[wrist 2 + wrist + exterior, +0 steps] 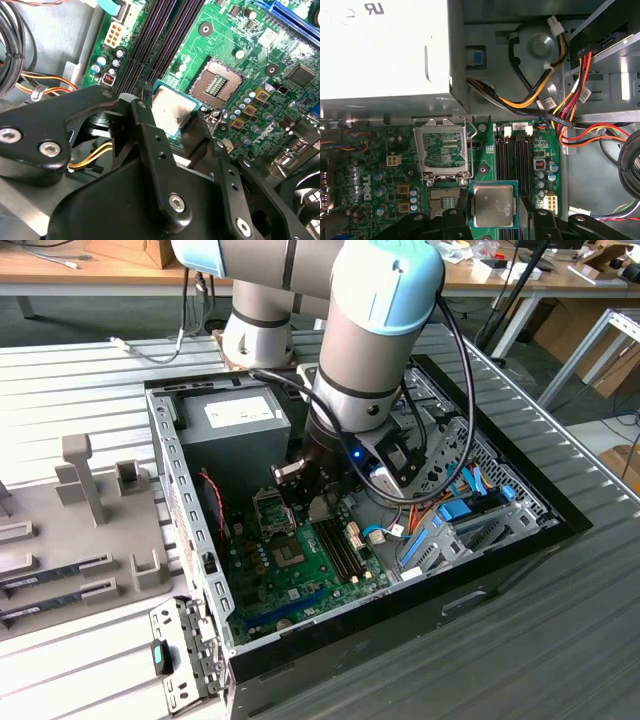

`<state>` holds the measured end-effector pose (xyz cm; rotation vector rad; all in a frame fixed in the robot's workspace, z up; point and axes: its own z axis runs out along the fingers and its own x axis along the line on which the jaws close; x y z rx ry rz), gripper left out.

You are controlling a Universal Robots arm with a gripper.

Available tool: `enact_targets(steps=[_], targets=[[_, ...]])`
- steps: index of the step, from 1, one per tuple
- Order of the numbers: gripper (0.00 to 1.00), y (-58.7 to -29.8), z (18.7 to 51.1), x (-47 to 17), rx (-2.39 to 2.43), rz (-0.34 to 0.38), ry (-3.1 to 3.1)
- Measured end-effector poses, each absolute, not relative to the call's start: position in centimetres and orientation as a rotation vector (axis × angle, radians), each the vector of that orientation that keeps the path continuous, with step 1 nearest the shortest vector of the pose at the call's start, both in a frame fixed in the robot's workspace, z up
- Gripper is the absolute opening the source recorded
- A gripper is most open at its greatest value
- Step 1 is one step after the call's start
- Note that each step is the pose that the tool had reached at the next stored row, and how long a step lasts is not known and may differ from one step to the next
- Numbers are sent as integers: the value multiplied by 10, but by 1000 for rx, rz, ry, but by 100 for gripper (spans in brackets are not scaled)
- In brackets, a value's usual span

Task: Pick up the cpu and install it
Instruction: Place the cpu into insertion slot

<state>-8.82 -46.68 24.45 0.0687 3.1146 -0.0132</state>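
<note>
From where I stand, the claw [494, 220] is clenched on the cpu [493, 202], held flat just beside the open socket [444, 200], toward the memory slots [515, 160].

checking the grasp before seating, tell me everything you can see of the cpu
The cpu is a small flat square chip with a pale, smudged silvery metal top and a green rim. It is held clear of the board, clamped on two opposite edges by the gripper's black fingers. In both wrist views it hangs beside the open socket, near the memory slots, not yet seated.
</note>
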Motion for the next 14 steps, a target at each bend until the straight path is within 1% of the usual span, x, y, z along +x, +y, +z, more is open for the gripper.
enact_targets(steps=[14], targets=[[47, -467, 239, -107, 45, -13, 3115]])
